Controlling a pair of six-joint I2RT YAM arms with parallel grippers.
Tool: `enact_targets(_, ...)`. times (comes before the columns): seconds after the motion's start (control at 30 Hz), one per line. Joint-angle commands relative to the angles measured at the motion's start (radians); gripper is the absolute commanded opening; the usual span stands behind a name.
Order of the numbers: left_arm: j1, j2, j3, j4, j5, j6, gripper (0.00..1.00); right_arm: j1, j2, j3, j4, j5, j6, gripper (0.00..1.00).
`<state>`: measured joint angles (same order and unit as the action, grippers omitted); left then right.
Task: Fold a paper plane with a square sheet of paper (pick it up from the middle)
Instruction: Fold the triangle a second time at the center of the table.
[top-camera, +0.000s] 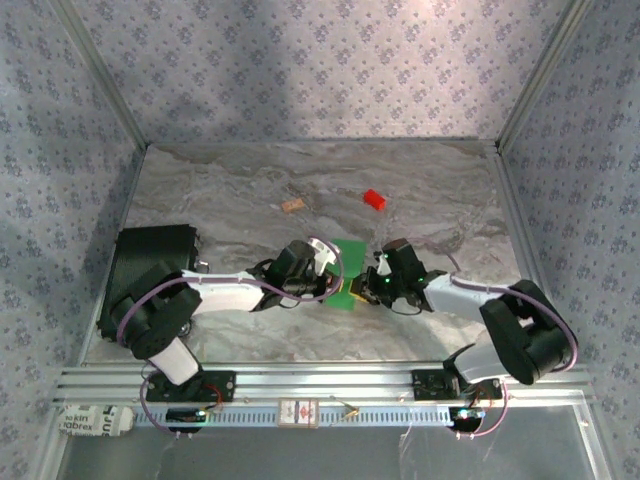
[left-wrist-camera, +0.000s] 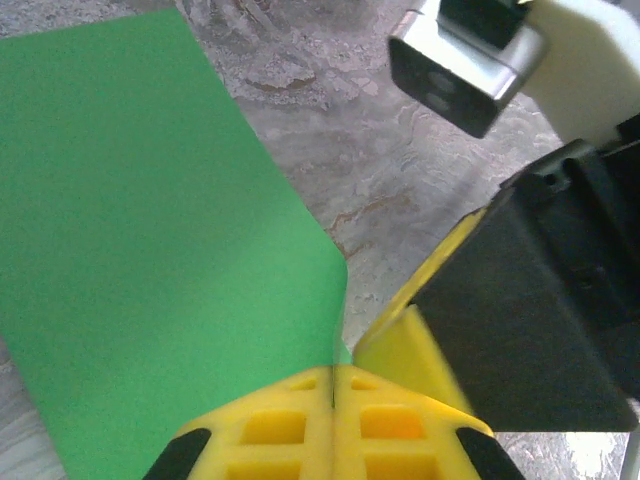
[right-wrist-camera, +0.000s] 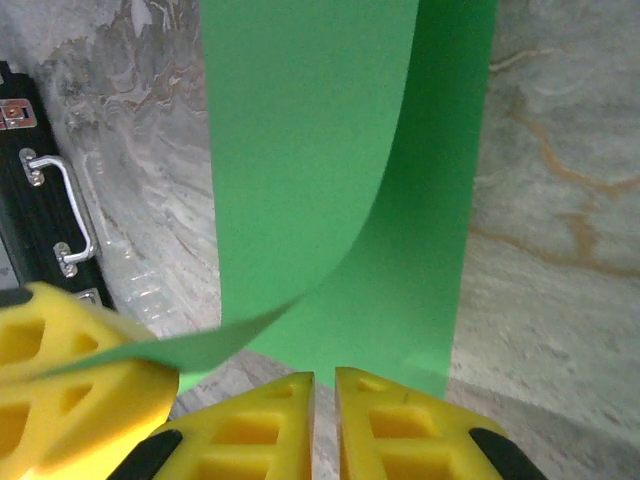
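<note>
Left gripper (left-wrist-camera: 333, 385) is clamping fully shut at the bottom centre of the left wrist frame, its yellow pads meeting in one dark seam. It is pinching the edge of the square sheet of paper (left-wrist-camera: 150, 250), whose bright green is running straight into that seam. Right gripper (right-wrist-camera: 324, 382) is standing barely parted at the bottom centre of the right wrist frame. A thin slit is showing between its pads, with pale table showing through. The sheet's near edge is ending just above its tips; contact cannot be told.

Table (top-camera: 430, 200), grey and marbled, is taking up the middle of the top frame. Black case (top-camera: 150, 265) is lying at centre left, beside the left arm. Its metal handle is showing at the left edge of the right wrist frame.

In the top frame the sheet is sitting at the centre, between the two grippers, which are meeting almost tip to tip. In the right wrist frame a darker strip is lying along the upper right. A lighter part is curling over it toward the lower left, its thin edge crossing the left gripper's finger (right-wrist-camera: 70, 400).

Small carton (top-camera: 298, 412) is lying on the metal rail (top-camera: 380, 378) at bottom centre. Red block (top-camera: 374, 199) is sitting above centre, well apart from the sheet. Tan piece (top-camera: 293, 206), the smallest item, is lying to its left.
</note>
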<state>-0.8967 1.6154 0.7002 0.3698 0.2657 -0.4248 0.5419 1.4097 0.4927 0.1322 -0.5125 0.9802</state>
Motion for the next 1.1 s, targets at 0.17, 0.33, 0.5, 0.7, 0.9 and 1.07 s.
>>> enact_targets(0.17, 0.006, -0.02, 0.01, -0.063, 0.055, 0.019, 0.1, 0.002, 0.063, 0.046, 0.072, 0.029, 0.033, 0.14)
enact_targets(0.33, 0.021, -0.018, 0.046, -0.137, 0.102, 0.026, 0.13, 0.001, 0.066, 0.053, 0.068, 0.028, 0.028, 0.14)
enact_targets(0.5, 0.038, -0.021, 0.077, -0.216, 0.135, 0.038, 0.13, 0.0, 0.068, 0.054, 0.063, 0.029, 0.028, 0.14)
enact_targets(0.7, 0.05, -0.021, 0.08, -0.221, 0.168, 0.04, 0.07, -0.001, 0.07, 0.055, 0.06, 0.028, 0.027, 0.14)
enact_targets(0.9, 0.058, -0.016, 0.082, -0.227, 0.165, 0.027, 0.0, 0.014, 0.063, 0.048, 0.043, 0.041, 0.029, 0.14)
enact_targets(1.07, 0.059, -0.011, 0.078, -0.22, 0.156, 0.009, 0.0, 0.052, 0.045, 0.029, 0.012, 0.103, 0.043, 0.13)
